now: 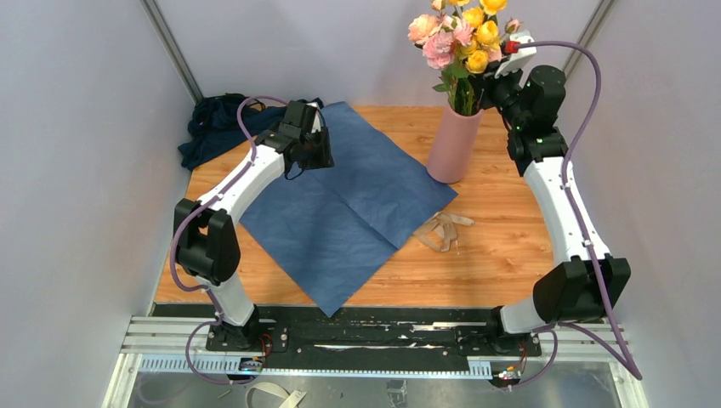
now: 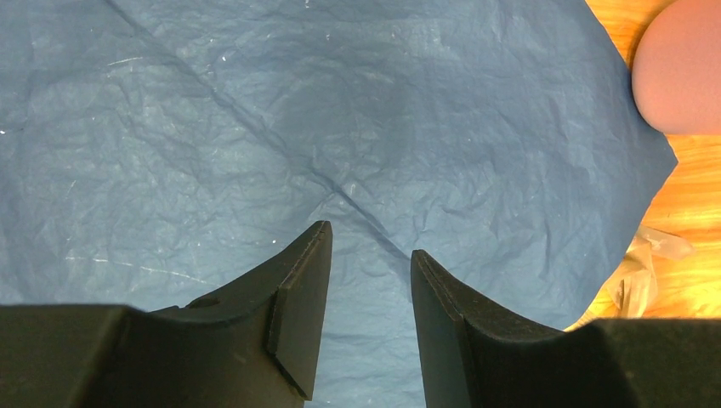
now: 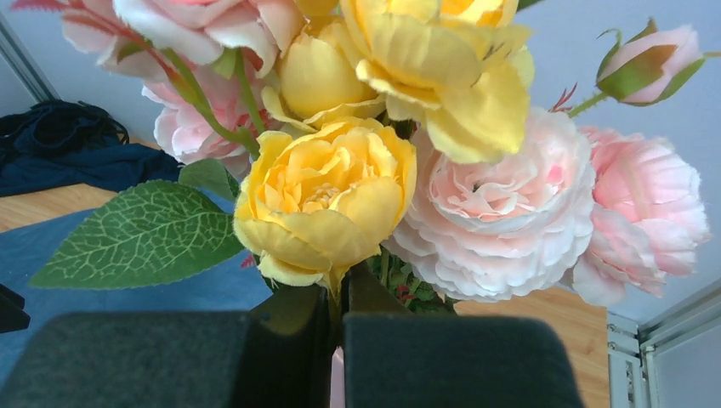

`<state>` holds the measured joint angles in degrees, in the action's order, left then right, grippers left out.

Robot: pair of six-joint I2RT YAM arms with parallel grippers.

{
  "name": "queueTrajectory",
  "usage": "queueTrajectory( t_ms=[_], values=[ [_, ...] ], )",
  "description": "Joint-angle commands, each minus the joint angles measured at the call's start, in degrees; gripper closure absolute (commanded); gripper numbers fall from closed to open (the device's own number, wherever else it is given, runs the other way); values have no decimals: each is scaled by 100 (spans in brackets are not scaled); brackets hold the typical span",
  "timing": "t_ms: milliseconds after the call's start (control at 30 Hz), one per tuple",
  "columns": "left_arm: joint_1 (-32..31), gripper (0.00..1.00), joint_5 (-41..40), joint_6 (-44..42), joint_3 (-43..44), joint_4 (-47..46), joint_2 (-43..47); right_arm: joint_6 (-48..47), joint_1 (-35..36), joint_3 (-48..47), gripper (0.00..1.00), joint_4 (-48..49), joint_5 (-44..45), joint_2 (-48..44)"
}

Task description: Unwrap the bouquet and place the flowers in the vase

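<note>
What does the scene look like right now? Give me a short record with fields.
flowers: standing in the vase, stems down
vase: upright on the table
blue paper wrap: spread flat
raffia ribbon: loose beside the wrap
left gripper: open over the wrap, holding nothing
right gripper: shut under a yellow bloom; grip on a stem unclear
dark cloth: heaped, far left corner

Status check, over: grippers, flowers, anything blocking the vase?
Left gripper open, empty, above the blue paper. Right gripper shut just under the flowers, hold unclear. Flowers standing in the vase. Ribbon loose on table, nothing blocking.
</note>
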<state>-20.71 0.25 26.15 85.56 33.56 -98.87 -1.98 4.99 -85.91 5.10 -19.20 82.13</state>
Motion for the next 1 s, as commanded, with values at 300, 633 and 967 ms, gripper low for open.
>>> queueTrajectory(
  t_ms=[300, 633, 967],
  values=[
    [23, 53, 21, -82, 98, 134, 26, 164, 45, 446, 100, -111, 121, 316],
    [23, 49, 284, -289, 585, 354, -176, 421, 72, 270, 44, -352, 91, 157],
    [15, 45, 276, -172, 765, 207, -119, 294, 81, 46, 34, -860, 202, -570]
  ],
)
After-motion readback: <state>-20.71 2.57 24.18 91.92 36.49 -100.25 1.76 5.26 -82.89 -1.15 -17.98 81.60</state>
